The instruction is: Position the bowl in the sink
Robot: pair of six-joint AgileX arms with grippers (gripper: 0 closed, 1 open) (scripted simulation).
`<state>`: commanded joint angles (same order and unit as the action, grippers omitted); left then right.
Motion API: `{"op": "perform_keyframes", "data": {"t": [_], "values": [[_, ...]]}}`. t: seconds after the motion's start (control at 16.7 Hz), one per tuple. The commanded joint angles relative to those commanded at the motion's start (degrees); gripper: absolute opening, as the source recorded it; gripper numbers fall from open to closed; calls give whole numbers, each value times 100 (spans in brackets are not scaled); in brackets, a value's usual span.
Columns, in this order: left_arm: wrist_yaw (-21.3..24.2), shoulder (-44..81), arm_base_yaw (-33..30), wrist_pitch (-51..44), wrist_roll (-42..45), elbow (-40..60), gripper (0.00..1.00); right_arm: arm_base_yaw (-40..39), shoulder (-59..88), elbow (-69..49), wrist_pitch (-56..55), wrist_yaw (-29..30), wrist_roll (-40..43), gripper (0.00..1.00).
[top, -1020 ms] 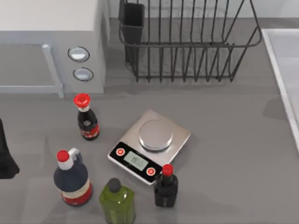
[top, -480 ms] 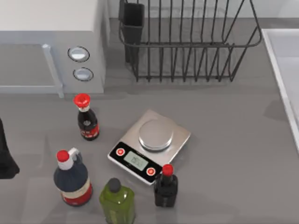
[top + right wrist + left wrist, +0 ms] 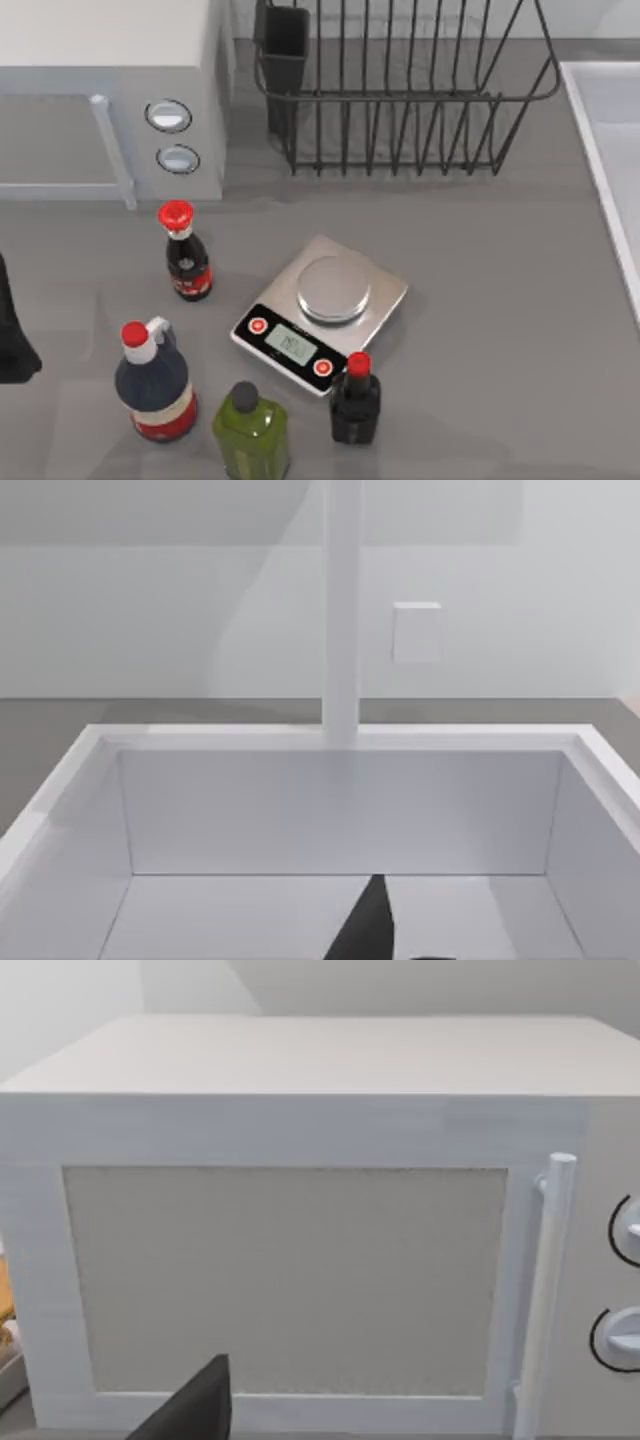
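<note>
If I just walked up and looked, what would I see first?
Probably the shiny kitchen scale in the middle of the grey counter, with four bottles around it: two red-capped dark ones to its left, a green one and a small black one in front. Behind it stand a big black wire dish rack and a white microwave at the back left. The white sink sits at the right edge.

A kitchen scale (image 3: pixel 322 312) sat mid-desk among four bottles (image 3: pixel 155 384). A black wire rack (image 3: pixel 400 90) stood behind, a microwave (image 3: pixel 110 95) at left, the sink (image 3: pixel 610 140) at right.
</note>
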<state>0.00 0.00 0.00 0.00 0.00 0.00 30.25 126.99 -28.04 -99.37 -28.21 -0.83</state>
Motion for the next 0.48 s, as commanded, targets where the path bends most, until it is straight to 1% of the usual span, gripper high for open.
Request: {"op": "perform_keyframes", "data": {"t": [0.12, 0.18, 0.48], "values": [[0, 0, 0, 0, 0, 0, 100, 0, 0, 0, 0, 0, 0, 98], [0, 0, 0, 0, 0, 0, 100, 0, 0, 0, 0, 0, 0, 100], [0, 0, 0, 0, 0, 0, 100, 0, 0, 0, 0, 0, 0, 100]]}}
